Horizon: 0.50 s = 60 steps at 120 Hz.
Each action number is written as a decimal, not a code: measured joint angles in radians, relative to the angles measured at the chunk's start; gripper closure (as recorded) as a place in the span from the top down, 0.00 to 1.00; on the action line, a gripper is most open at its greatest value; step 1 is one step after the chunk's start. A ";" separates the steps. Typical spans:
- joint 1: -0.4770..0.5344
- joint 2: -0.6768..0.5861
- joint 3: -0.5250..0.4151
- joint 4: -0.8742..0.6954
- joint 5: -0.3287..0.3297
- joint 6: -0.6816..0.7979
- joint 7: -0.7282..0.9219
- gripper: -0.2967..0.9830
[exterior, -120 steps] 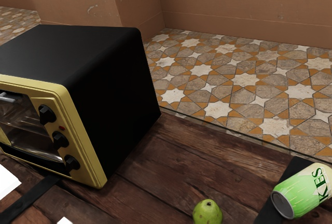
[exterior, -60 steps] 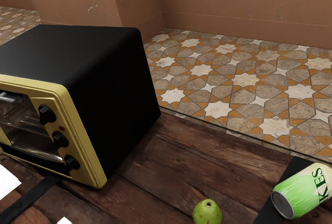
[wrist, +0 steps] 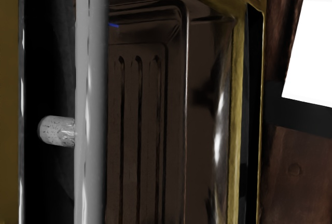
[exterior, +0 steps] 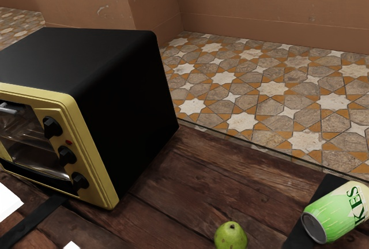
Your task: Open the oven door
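Note:
The oven [exterior: 127, 116], black with a yellow front, stands at the exterior view's left, cut off by that edge. Its glass door [exterior: 34, 159] looks flush with the front, beside three black knobs [exterior: 67, 155], and part of a grey handle [exterior: 10, 108] shows along its upper side. In the wrist view my hand faces the door closely: the grey handle bar [wrist: 91, 99] crosses in front of the dark glass [wrist: 148, 130], with a short round mount [wrist: 57, 130] joined to it. Whether the bar is touched cannot be seen.
A green pear [exterior: 230, 236] and a green can [exterior: 334, 214] lie on the wooden table [exterior: 179, 185] at the exterior view's lower right, the can over a black strip. A white flat-looking thing [exterior: 8, 203] is near the oven's front, beside another black strip [exterior: 34, 220].

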 joint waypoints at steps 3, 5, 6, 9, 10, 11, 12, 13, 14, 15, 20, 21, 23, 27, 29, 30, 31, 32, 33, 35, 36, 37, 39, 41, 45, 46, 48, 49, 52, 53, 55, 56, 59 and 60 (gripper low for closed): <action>0.000 -0.001 0.001 -0.001 0.000 0.001 0.000 0.77; 0.001 -0.002 0.001 -0.002 0.000 0.001 0.000 0.77; 0.001 -0.002 0.002 -0.002 0.000 0.001 0.000 0.77; 0.001 -0.005 0.003 -0.004 0.000 0.002 0.000 0.77; 0.001 -0.007 0.005 -0.004 0.000 0.002 0.000 0.77; 0.001 -0.008 0.008 -0.005 0.000 0.002 0.000 0.77; 0.001 -0.008 0.010 -0.005 0.000 0.002 0.000 0.77; 0.001 -0.009 0.013 -0.005 0.000 0.003 0.000 0.77; 0.001 -0.010 0.015 -0.006 0.000 0.003 0.000 0.77; 0.001 -0.010 0.017 -0.006 0.000 0.003 0.000 0.77; 0.001 -0.012 0.023 -0.007 0.000 0.003 0.000 0.77; 0.001 -0.012 0.023 -0.008 0.000 0.003 0.000 0.77; 0.001 -0.012 0.024 -0.008 0.000 0.003 0.000 0.77; 0.001 -0.012 0.026 -0.009 0.000 0.004 0.000 0.77; 0.001 -0.012 0.026 -0.010 0.001 0.004 0.000 0.77; 0.001 -0.012 0.026 -0.010 0.000 0.004 0.000 0.77; 0.001 -0.012 0.027 -0.011 0.000 0.004 0.001 0.77; 0.001 -0.012 0.027 -0.011 0.000 0.004 0.001 0.77; 0.001 -0.012 0.027 -0.011 0.000 0.004 0.001 0.77; 0.001 -0.011 0.027 -0.011 0.000 0.004 0.001 0.77; 0.001 -0.010 0.027 -0.011 0.001 0.005 0.001 0.77; 0.001 -0.010 0.027 -0.011 0.001 0.005 0.001 0.77; 0.001 -0.008 0.027 -0.012 0.001 0.005 0.001 0.77; 0.000 -0.006 0.027 -0.012 0.001 0.005 0.001 0.77; 0.000 -0.004 0.027 -0.011 0.001 0.005 0.001 0.77; -0.001 -0.003 0.027 -0.011 0.000 0.005 0.001 0.77; -0.001 -0.002 0.027 -0.011 0.001 0.006 0.001 0.77; -0.001 -0.001 0.027 -0.011 0.001 0.006 0.001 0.77; -0.001 0.001 0.027 -0.011 0.000 0.006 0.001 0.77; -0.001 0.001 0.028 -0.011 0.001 0.006 0.001 0.77; -0.002 0.003 0.028 -0.011 0.001 0.006 0.001 0.77; -0.002 0.003 0.028 -0.011 0.001 0.006 0.001 0.77; -0.002 0.006 0.028 -0.011 0.000 0.007 0.001 0.77; -0.003 0.007 0.028 -0.011 0.000 0.007 0.001 0.77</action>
